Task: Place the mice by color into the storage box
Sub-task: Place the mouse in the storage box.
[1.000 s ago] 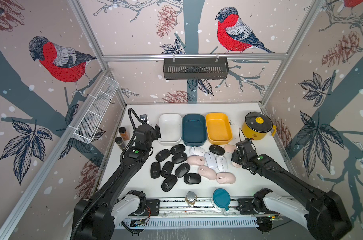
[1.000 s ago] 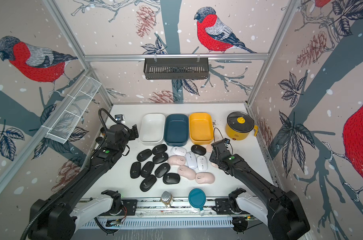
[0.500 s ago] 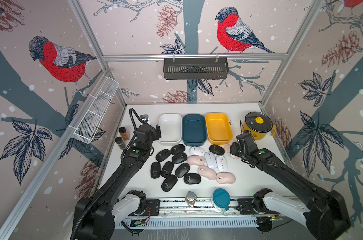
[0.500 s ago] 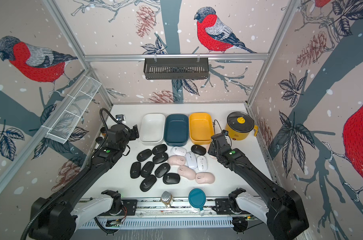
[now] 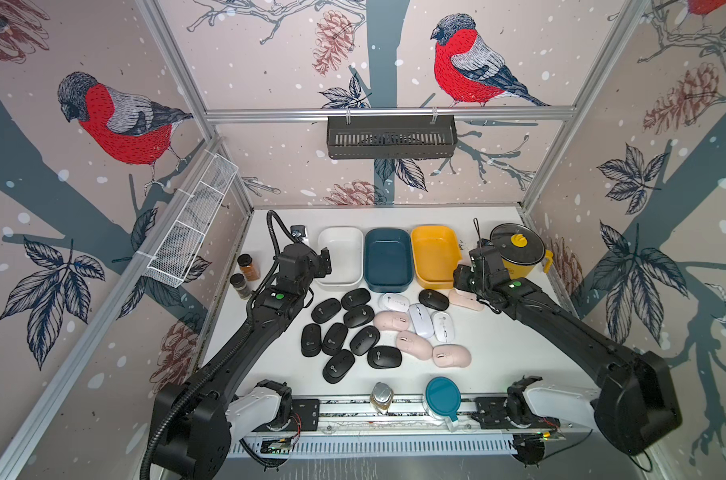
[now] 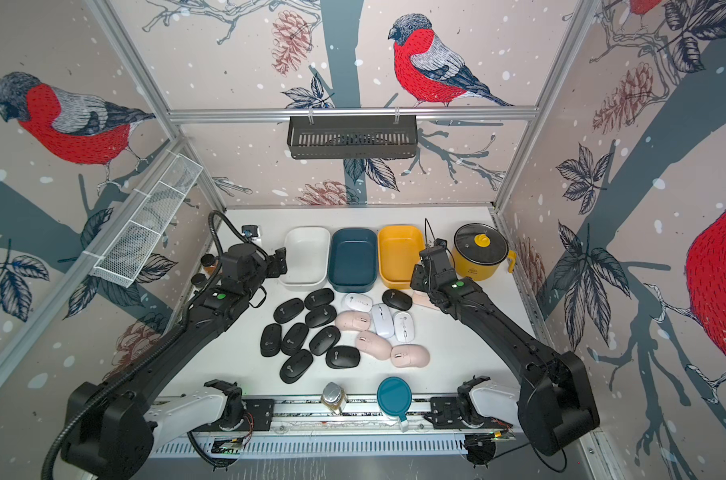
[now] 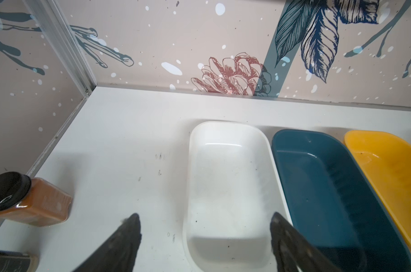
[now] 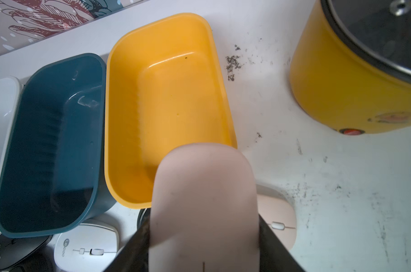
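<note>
Far left on the white tabletop (image 5: 498, 353), two dark-capped spice jars (image 5: 248, 266) stand by the wall, their labels too blurred to read. Just right of them the left gripper (image 7: 204, 226) hangs with its jaws spread wide and nothing between them, over the near end of the empty white rectangular plastic tub (image 7: 225, 164). To that tub's right, packed side by side, sit an empty dark teal plastic tub (image 5: 387, 259) and an empty yellow plastic tub (image 5: 434, 255).

Nearer than the tubs, eight glossy black oval mice (image 5: 334, 338), each with a small grey mark, lie bunched on the left. A ninth black mouse (image 5: 433, 299) lies apart, close to the yellow tub. Three white mice (image 5: 421, 320) and three pale pink mice (image 5: 413, 344) lie mixed in the middle. In the right wrist view, a white mouse (image 8: 86, 249) by the teal tub bears a grey logo: a circled letter, then what looks like "coo".

The right gripper (image 8: 204, 235) is clamped on a pale pink oval mouse (image 8: 204, 188), a finger on each long side, raised over the yellow tub's near right corner. Another pink mouse (image 8: 280, 221) rests on the table just beside it.

Far right stands a yellow electric pot with a glass lid (image 5: 519, 249); its emblem cannot be read. At the near edge lie a round teal lid (image 5: 442, 397) and a small silver-capped jar (image 5: 381, 397).
</note>
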`<state>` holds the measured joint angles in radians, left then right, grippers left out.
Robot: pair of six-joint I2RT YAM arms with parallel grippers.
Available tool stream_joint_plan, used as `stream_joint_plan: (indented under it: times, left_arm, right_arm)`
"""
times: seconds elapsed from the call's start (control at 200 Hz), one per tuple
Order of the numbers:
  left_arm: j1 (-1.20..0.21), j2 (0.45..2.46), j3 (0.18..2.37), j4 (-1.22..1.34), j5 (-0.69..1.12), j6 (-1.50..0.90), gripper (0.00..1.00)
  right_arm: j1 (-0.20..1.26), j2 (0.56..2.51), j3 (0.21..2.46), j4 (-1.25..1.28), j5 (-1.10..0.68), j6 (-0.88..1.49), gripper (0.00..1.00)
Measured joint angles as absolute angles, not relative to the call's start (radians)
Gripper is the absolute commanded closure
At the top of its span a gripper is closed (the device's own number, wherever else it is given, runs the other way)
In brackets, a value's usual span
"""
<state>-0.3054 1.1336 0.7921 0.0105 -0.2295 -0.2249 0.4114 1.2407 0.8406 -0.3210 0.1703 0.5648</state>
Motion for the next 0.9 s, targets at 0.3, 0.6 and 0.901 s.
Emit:
stream_joint_plan:
  times: [0.3, 0.6, 0.901]
  left_arm:
    - [-0.338, 1.249, 0.909, -0.007, -0.210, -0.263, 0.16]
    - [-0.341, 1.254, 0.876, 0.021, -0.134, -0.237, 0.15]
    - [-0.342, 1.237, 0.852, 0.064, -0.131, -0.229, 0.15]
  right_arm:
    - [0.400, 1.368, 0.920, -0.275, 0.141, 0.490, 0.59]
    - [0.390, 1.478, 0.995, -0.260, 0.133, 0.441, 0.59]
    - [0.363, 1.566, 1.076, -0.207, 0.133, 0.440, 0.59]
